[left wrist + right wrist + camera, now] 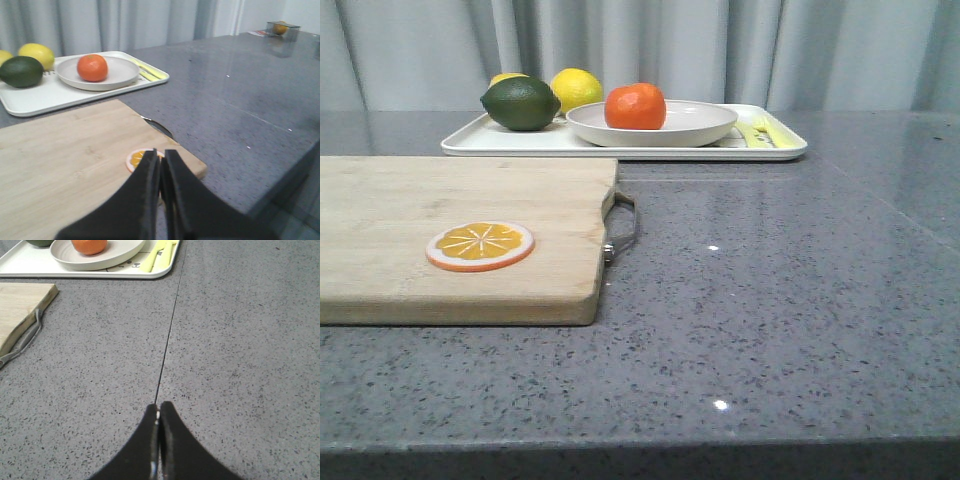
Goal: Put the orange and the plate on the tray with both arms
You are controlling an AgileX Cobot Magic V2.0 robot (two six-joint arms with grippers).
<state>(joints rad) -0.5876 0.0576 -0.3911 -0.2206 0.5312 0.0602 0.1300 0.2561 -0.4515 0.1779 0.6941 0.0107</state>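
Nearest the robot, above the speckled grey stone counter (780,300), both black grippers are pressed together and hold nothing: the left gripper (160,165) over the pale wooden cutting board (450,240), the right gripper (159,415) over bare counter. On the board lies a flat orange slice with white rim (480,246). Farther back, the glossy round orange (635,106) sits in the shallow off-white plate (705,125), which rests on the rectangular white tray (520,142), beside a dark green lime (521,104) and a yellow lemon (577,88). The placement appears complete. Remaining risk: a careless arm move toward the tray could nudge the plate and roll the orange out.
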